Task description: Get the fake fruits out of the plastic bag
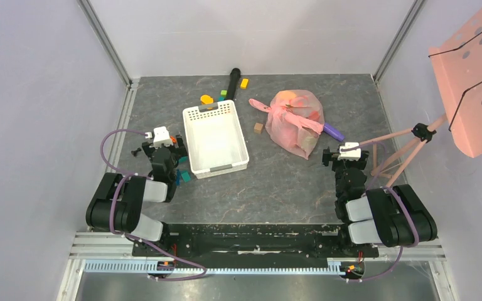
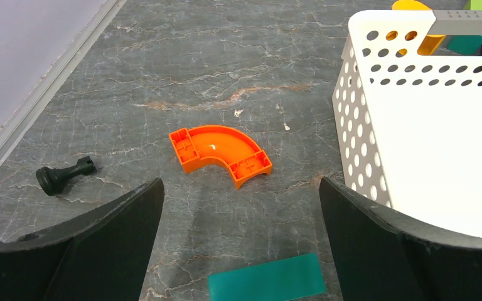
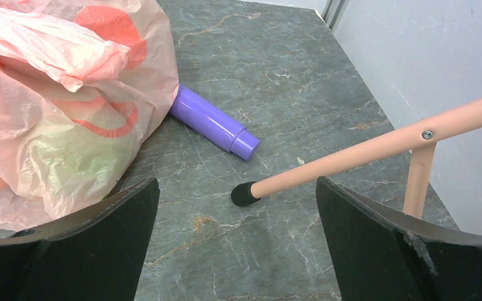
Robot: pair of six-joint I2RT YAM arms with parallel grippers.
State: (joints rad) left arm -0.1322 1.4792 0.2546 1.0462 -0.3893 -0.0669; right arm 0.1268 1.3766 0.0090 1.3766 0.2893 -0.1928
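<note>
Both arms waited low at the near edge of the table, the left gripper point(image 2: 240, 188) spread wide over an orange curved block point(image 2: 219, 153) beside the white basket point(image 2: 364, 157), the right gripper point(image 3: 236, 187) equally agape and holding nothing. The plastic bag point(image 3: 69, 106) lay right of centre, just ahead and left of the right gripper, its handles bunched on top and the fake fruits point(image 3: 81, 153) only coloured blurs through the film. A purple cylinder point(image 3: 210, 122) lay against the bag's side. A pinch on the thin film risked hoisting the whole bag, fruit included, or tearing it. The stand's pink leg point(image 3: 364, 150), close by the right arm, looked easy to knock.
</note>
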